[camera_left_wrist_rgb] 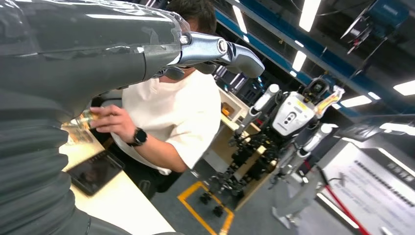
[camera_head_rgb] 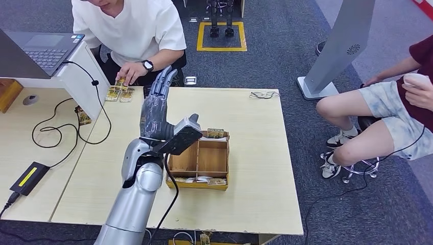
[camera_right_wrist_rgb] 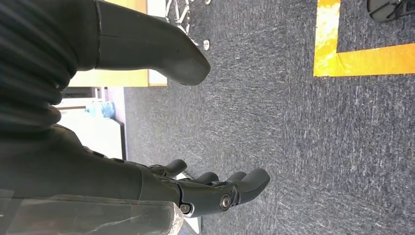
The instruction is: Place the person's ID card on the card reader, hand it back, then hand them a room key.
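Here the left hand (camera_head_rgb: 157,104) was raised over the bench (camera_head_rgb: 255,153), its fingers straight and apart and nothing in it, reaching toward the person in the white shirt (camera_head_rgb: 130,28) seated at the far edge; that person's hand (camera_head_rgb: 131,72), with a dark watch at the wrist, rested on a card (camera_head_rgb: 121,82) lying at the bench's far edge, and more cards (camera_head_rgb: 118,94) lay just beside it, whether any of them was the ID card I could not tell; in the left wrist view the same hand (camera_left_wrist_rgb: 110,122) pinched a small yellowish card (camera_left_wrist_rgb: 80,120) close to the robot's fingers; a dark flat card reader (camera_left_wrist_rgb: 95,171) lay on the bench just below that. Near the bench's middle stood a wooden box (camera_head_rgb: 199,161) divided into compartments; cards (camera_head_rgb: 215,133) stood in its far compartment and others (camera_head_rgb: 207,180) lay along its near wall, the middle compartments showing bare wood. The right hand (camera_right_wrist_rgb: 195,188) hung over grey carpet (camera_right_wrist_rgb: 293,122), fingers loosely curved and apart, thumb clear of them, holding nothing. A laptop (camera_head_rgb: 38,51) sat on a white stand to the left; a black cable (camera_head_rgb: 71,127) ran to a black adapter (camera_head_rgb: 29,177). A second seated person (camera_head_rgb: 388,112) was to the right.
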Controlling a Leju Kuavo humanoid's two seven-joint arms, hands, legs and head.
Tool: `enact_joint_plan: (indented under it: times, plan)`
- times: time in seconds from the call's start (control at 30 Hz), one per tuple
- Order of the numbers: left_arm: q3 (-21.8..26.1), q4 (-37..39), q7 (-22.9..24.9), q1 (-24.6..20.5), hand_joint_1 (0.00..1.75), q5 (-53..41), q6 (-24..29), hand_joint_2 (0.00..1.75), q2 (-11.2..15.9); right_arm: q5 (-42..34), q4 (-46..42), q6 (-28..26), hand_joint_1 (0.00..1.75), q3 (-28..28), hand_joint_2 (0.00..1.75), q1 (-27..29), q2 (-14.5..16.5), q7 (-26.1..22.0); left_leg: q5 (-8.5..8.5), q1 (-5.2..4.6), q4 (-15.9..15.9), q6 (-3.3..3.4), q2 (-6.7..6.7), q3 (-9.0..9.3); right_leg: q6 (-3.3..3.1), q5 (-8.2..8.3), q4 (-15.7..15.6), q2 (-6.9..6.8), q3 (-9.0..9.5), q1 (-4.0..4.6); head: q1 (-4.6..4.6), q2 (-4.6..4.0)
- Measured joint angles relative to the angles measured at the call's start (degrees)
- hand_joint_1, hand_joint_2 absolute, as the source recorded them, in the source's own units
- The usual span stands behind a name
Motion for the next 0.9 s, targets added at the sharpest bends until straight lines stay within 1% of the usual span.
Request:
enact_joint_plan:
  times: [0.17,0.37,0.6,0.8,0.9]
  plan:
    - [-1.1,-5.0,-4.0,5.6,0.0,4.4,0.6,1.75,2.0,0.0,-1.5,0.4,0.0,-0.6,1.75,0.2,0.9,0.7,-0.02,0.0,0.0,0.01,0.01,-0.01,0.01,-0.01,0.0,0.0,-0.01,0.0,0.0,0.0]
    - [-1.3,-9.9,-6.1,11.1,0.0,5.5,1.0,1.75,4.4,0.0,-3.6,0.5,0.0,-1.5,1.75,0.2,2.1,1.6,-0.02,0.0,0.0,0.01,0.01,0.0,0.01,-0.02,0.0,-0.01,-0.02,0.0,0.01,0.0]
    - [-1.5,-12.2,-6.8,13.3,0.0,4.9,1.1,1.75,5.7,0.0,-4.6,0.6,0.0,-1.7,1.75,0.2,2.5,1.6,-0.01,0.0,0.0,0.01,0.0,0.0,0.01,-0.01,0.0,-0.01,-0.01,0.0,0.01,0.0]
    - [-3.2,-13.0,-9.3,15.9,0.0,1.1,0.7,1.75,7.3,0.0,-4.6,0.5,0.0,-2.3,1.75,0.2,2.6,1.1,-0.02,0.0,0.0,0.01,0.01,0.0,0.01,-0.02,0.0,-0.01,-0.02,0.0,0.01,0.0]
    - [-4.4,-13.1,-10.2,17.4,0.0,-1.7,1.4,1.75,8.4,0.0,-4.6,0.4,0.0,-2.4,1.75,0.3,2.6,0.8,-0.03,0.0,0.0,0.01,0.01,0.0,0.0,-0.03,0.0,0.0,-0.03,0.0,0.01,0.0]
